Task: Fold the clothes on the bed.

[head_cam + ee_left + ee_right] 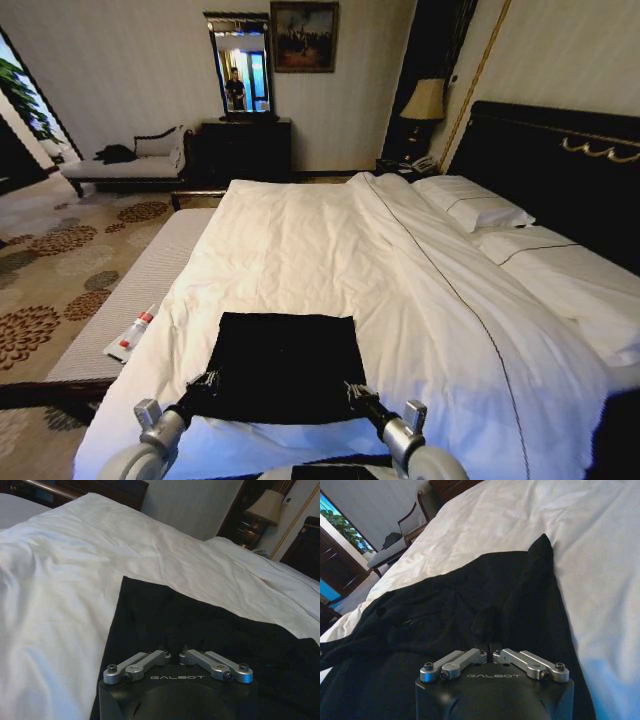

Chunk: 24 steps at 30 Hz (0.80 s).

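My left gripper [208, 381] and right gripper [354, 391] pinch the near corners of the black T-shirt [283, 362] on the bed's [330, 240] near end; uneven lifting could skew the fold.

On my screen, the left gripper [207, 381] and the right gripper [357, 392] each have a matte black housing with white "GALBOT" lettering, two silver metal linkage bars fixed with dark screws, and black fingers. My robot's arms are rounded, white-grey, with silver cylindrical wrist joints.
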Tool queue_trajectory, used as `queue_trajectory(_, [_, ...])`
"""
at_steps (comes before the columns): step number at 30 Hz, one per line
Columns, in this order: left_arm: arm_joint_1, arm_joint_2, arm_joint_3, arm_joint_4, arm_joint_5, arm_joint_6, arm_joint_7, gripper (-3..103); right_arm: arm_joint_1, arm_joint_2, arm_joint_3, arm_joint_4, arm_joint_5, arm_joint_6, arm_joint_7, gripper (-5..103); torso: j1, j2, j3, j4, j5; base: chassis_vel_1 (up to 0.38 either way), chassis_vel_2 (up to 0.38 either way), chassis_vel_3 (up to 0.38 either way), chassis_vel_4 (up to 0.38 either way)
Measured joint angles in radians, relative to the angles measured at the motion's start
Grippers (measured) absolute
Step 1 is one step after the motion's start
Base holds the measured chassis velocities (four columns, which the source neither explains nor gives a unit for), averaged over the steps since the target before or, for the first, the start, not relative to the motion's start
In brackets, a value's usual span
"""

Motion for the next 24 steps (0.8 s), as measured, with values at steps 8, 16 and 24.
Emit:
queue_trajectory(8, [-0.021,0.031,-0.042,0.017,-0.039,-0.001,-0.002,1,-0.049,-0.031,0.05,0.073,0.037,-0.004,0.009,1,0.0,0.0,0.0,-0.0002,-0.0002,0.0,0.0,0.0,0.0])
queue_trajectory(16, [0.078,0.064,-0.116,-0.043,-0.073,-0.013,0.002,1,-0.081,-0.039,0.069,0.116,0.046,-0.018,0.019,1,0.0,0.0,0.0,0.0001,-0.0001,0.0,0.0,0.0,0.0])
queue_trajectory(24, [0.085,0.051,-0.104,-0.035,-0.062,-0.017,0.006,1,-0.082,-0.029,0.061,0.085,0.018,-0.015,0.016,1,0.0,0.0,0.0,0.0,-0.0002,0.0,0.0,0.0,0.0])
